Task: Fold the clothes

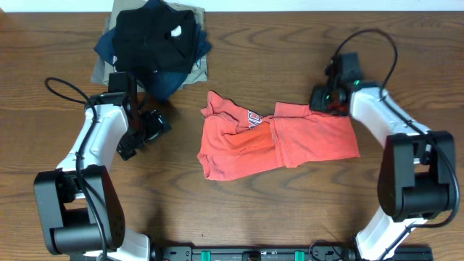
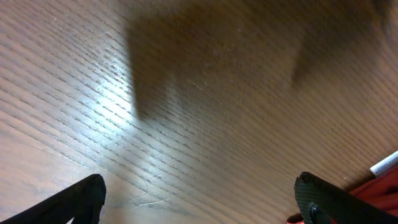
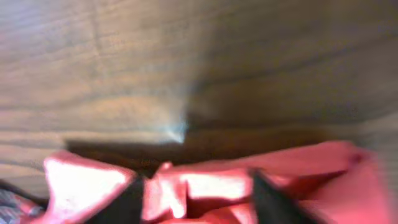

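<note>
Right claw [image 3: 199, 186], upper right of the overhead frame: parted roughly halfway, a ridge of the red-orange T-shirt [image 1: 279, 138] lying between the fingers, touching them but seemingly let go rather than pinched. Left claw [image 2: 199, 190], left of centre overhead: spread wide, gripping nothing, hanging over bare table [image 1: 290, 210] near the shirt's left edge without touching it. Shirt in the middle of the frame, slightly right of centre, partly folded and rumpled, lettering showing near its upper middle; well apart from the heap of dark garments [image 1: 152, 40] at upper left. Likely light, limp and unbreakable: bound to sag from any single point, unlikely to slide much on wood. Best taken at a hem or outer corner, pinched low against the table, then drawn across flat.
</note>
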